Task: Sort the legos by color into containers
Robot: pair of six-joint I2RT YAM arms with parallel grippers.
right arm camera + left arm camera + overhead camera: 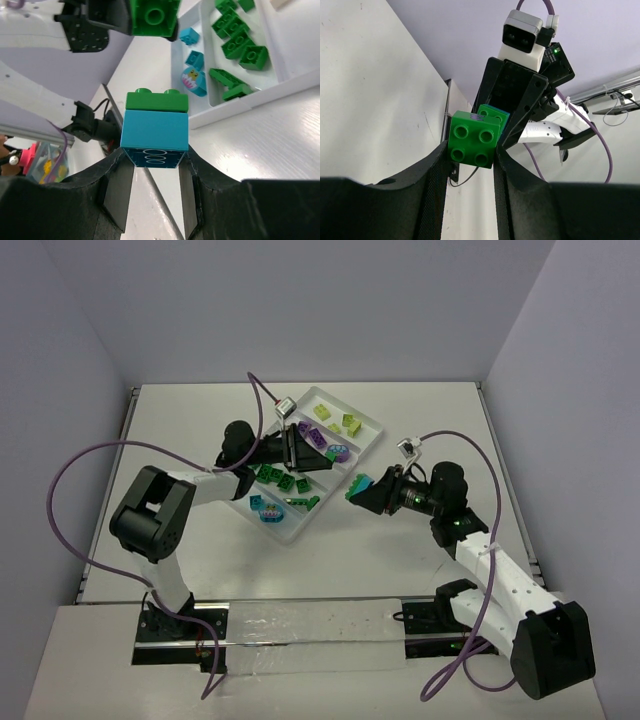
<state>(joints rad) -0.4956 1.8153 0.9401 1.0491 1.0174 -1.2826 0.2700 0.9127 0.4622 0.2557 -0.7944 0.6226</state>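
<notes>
1. The sorting is looking close to finished. The tray (380,427) is holding yellow-green bricks (337,418) in its far compartment and purple bricks (322,442) in the next. Green bricks (280,478) are lying in the third, and teal-blue bricks (265,508) in the nearest.
2. In the top view, no loose bricks are showing on the table (180,430) outside the tray.
3. The left gripper (471,150) is clamping a single green brick (472,137) between its fingers, studs facing the wrist camera. It is hovering above the middle of the tray, around the purple and green compartments.
4. The right gripper (155,156) is pinching a two-colour clump (155,127), a green brick stuck on a teal-blue block. It is holding the clump in the air just beside the tray's right-hand long edge, over the table rather than over any compartment.
5. The two grippers are pointing at each other, near but not touching.
6. By my reading, two things are remaining. The left arm's green brick is waiting to go into the green compartment. The clump is needing to be pulled apart, so that its green half joins the greens and its teal-blue half joins the nearest compartment.
</notes>
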